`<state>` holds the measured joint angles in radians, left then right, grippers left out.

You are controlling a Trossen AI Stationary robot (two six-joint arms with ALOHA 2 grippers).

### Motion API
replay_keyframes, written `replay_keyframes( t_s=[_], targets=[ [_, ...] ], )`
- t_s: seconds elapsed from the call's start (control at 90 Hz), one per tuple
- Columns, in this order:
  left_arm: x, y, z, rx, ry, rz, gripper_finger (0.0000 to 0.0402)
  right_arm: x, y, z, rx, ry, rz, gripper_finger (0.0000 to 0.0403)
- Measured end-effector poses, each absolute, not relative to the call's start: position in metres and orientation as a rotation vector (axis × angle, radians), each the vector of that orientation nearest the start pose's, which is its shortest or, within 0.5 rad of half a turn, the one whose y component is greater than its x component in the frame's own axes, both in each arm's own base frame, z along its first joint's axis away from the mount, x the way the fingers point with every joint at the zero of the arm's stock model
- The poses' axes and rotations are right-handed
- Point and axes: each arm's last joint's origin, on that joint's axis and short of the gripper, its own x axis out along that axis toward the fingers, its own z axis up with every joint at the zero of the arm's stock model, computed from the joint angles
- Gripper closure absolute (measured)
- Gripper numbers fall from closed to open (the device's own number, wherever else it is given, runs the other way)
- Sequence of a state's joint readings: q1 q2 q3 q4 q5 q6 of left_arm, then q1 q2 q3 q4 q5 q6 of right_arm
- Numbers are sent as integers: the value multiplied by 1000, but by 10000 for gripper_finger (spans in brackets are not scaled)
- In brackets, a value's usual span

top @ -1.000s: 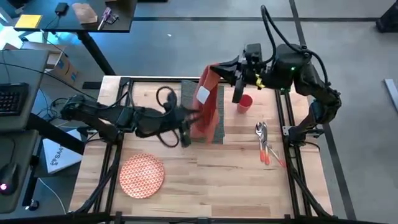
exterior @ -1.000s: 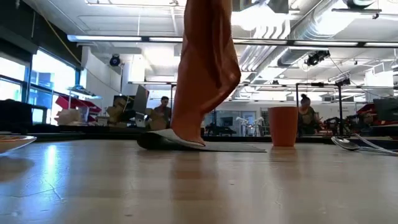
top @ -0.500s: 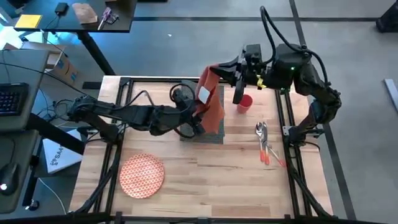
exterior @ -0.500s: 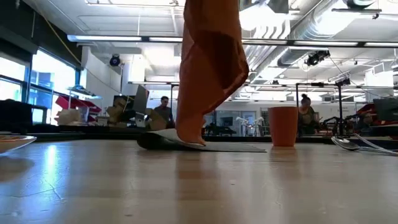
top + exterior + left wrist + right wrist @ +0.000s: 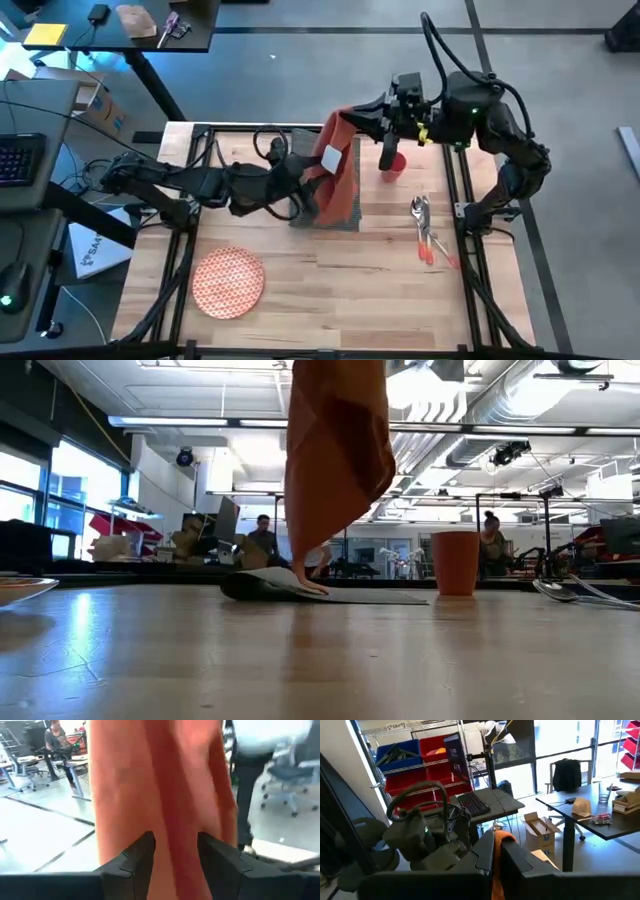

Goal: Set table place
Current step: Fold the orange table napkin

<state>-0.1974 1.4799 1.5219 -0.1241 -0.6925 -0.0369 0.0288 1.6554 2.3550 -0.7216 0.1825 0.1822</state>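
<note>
The counter [image 5: 330, 290] is light butcher-block planks inside a black rail frame, filling the middle of the high view. On it, lower left, lies a round orange-red patterned plate [image 5: 228, 282]. Upper centre lies a dark grey woven placemat [image 5: 345, 205]. A small red cup [image 5: 393, 165] stands right of it, and orange-handled cutlery [image 5: 426, 230] lies at centre right.

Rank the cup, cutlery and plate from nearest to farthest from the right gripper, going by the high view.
From the right gripper, which pinches the napkin at the table's far edge:
1. Cup: just beside it, toward the right.
2. Cutlery: farther along the right side.
3. Plate: near left corner, clearly farthest.
</note>
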Motion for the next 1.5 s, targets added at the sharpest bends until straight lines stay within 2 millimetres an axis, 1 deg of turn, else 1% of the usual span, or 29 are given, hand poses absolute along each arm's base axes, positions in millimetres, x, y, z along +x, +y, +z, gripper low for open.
replay_keyframes(
  t_s=[0.089,0.278,0.433,0.556,0.7,0.833,1.022,1.111,1.167,1.222,1.3,1.389,1.433,1.5],
  targets=[
    [330,-43,428,-49,54,438,266,287,3,568,179,8,-155,403],
    [332,-41,426,-68,59,415,266,287,3,568,179,8,-155,403],
    [324,-51,425,-39,104,415,266,287,3,568,179,8,-156,403],
    [317,-60,429,-31,94,406,266,287,3,568,179,8,-156,403],
    [316,-65,432,-48,70,410,266,287,3,568,180,8,-156,403],
    [319,-57,432,-55,51,470,266,287,3,568,179,8,-156,403],
    [331,-47,431,-86,-1,469,266,287,3,568,179,8,-156,403],
    [336,-43,425,-113,18,517,268,287,3,568,179,8,-156,403],
    [337,-40,417,-111,67,583,276,287,3,568,180,8,-156,403],
    [337,-37,409,-102,119,652,292,287,4,568,180,8,-154,403],
    [335,-33,401,-92,178,715,330,287,7,569,180,4,-147,403],
    [333,-28,397,-67,223,738,383,287,10,569,182,1,-133,403],
    [333,-27,396,-45,237,751,393,287,12,569,182,2,-125,403],
    [327,-27,400,-3,268,758,396,286,17,570,185,0,-116,403]
  ],
)
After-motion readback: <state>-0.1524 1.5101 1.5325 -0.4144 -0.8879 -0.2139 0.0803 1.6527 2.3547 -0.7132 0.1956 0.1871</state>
